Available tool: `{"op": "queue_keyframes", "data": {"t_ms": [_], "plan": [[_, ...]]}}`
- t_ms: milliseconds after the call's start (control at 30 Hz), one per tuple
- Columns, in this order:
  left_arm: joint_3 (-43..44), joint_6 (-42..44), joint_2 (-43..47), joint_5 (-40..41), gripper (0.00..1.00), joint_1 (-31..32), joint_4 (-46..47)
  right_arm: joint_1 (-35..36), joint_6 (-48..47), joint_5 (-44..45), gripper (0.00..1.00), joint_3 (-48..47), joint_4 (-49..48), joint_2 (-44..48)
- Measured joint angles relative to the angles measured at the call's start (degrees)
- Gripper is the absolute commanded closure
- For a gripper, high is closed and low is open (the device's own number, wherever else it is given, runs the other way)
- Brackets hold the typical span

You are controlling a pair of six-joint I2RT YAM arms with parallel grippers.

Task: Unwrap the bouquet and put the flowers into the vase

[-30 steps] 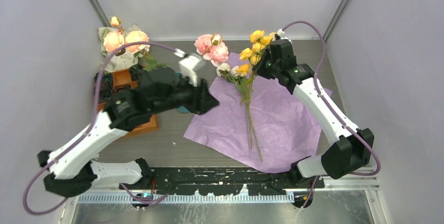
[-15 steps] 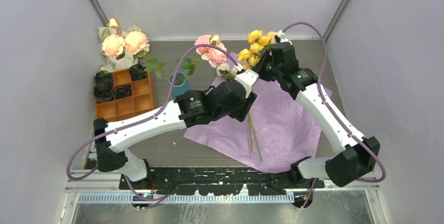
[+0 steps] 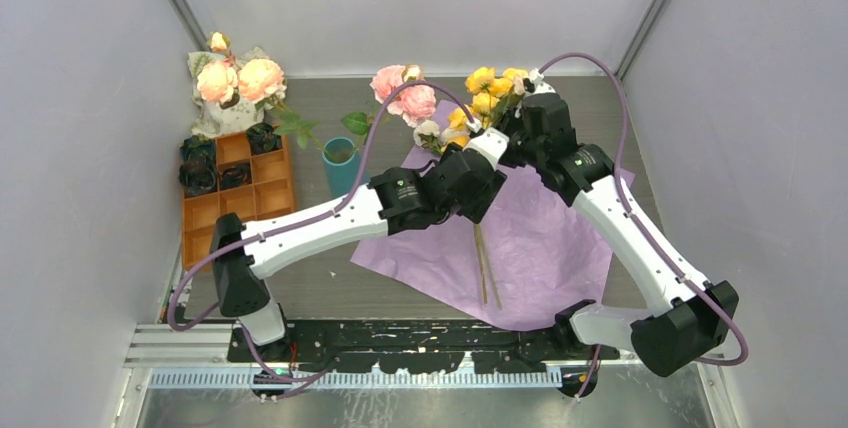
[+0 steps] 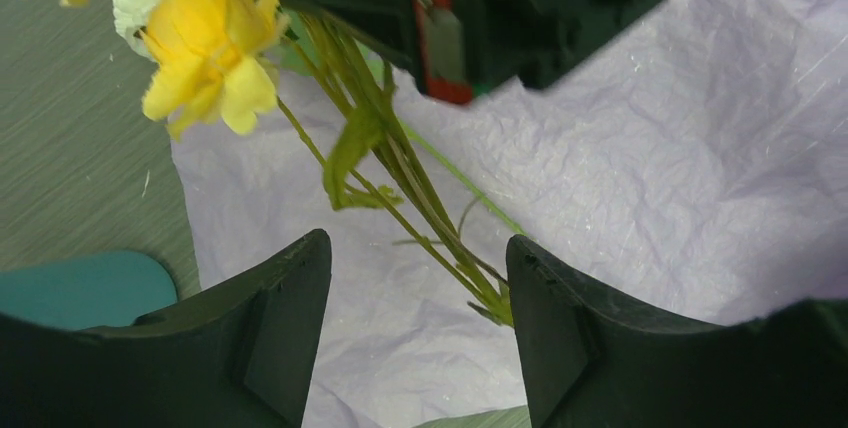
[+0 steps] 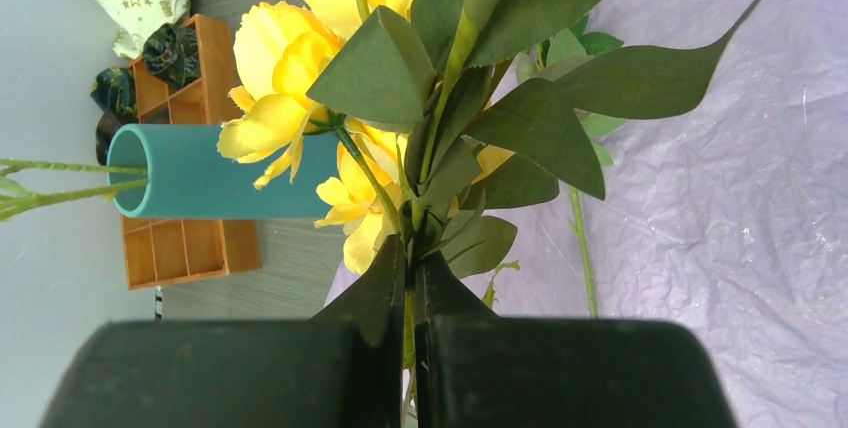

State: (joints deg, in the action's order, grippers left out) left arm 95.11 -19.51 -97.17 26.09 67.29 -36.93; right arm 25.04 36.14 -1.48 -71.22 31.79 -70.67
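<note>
Flowers (image 3: 487, 100) with yellow blooms hang at about 12 o'clock over the table (image 3: 310, 293), above the far edge of the lilac paper sheet (image 3: 560, 238). The sheet lies flat and opened out, from 1 to 4 o'clock of centre. The right gripper (image 5: 410, 268) has its jaws pinched tight on the flowers just under the leaves, and the stems (image 4: 420, 188) trail toward 6 o'clock over the paper. The left gripper (image 4: 417, 248) stands with jaws well apart, one on each side of those stems, holding nothing. The vase (image 3: 340, 163) stands upright at 10 o'clock, off the sheet. The pink roses (image 3: 408, 98) appear already set in it, leaning toward 1 o'clock.

We judge this to be a hand-over, and the risk lies in its timing. If the right gripper lets go before the left has a firm pinch, the thin stems can fan out and drop back onto the paper. The right gripper's body sits just above the left fingers (image 4: 280, 328), so a careless close or lift could knock the two together. Further on, the vase mouth looks narrow and partly filled, and pushing the bunch in at a slant could tip it.

Compared with a second ago, the left arm has swung from 9 o'clock, where it covered the vase beside the orange tray (image 3: 272, 210), across to the bunch. Its jaws have also widened. The right arm has barely shifted.
</note>
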Motion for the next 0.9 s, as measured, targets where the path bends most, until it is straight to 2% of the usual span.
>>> {"op": "queue_keyframes", "data": {"t_ms": [133, 333, 500, 600, 733, 900], "plan": [[1.3, 0.1, -0.2, 0.3, 0.41, -0.5, 0.4, 0.0, 0.0, -0.4, 0.99, 1.0, 0.0, 1.2], [2.4, 0.2, -0.9, 0.5, 0.62, -0.7, 0.7, 0.2, 0.0, -0.8, 0.99, 2.0, 0.0, 1.3], [2.7, 0.2, -2.4, 0.5, 0.64, -0.7, 0.6, 0.3, 0.0, -0.9, 0.99, 2.2, 0.0, 1.3], [3.4, 0.2, -3.4, 0.5, 0.76, -0.7, 0.6, 0.4, 0.0, -1.0, 0.99, 2.3, 0.0, 1.3], [3.4, -0.2, -3.9, 1.0, 0.98, -0.7, 0.4, 0.4, 0.0, -0.9, 0.99, 2.3, -0.1, 1.3], [3.4, -0.2, -3.8, 3.7, 1.0, -0.9, -0.5, 0.4, -0.2, -0.8, 0.99, 2.9, -0.6, 1.3]]}}
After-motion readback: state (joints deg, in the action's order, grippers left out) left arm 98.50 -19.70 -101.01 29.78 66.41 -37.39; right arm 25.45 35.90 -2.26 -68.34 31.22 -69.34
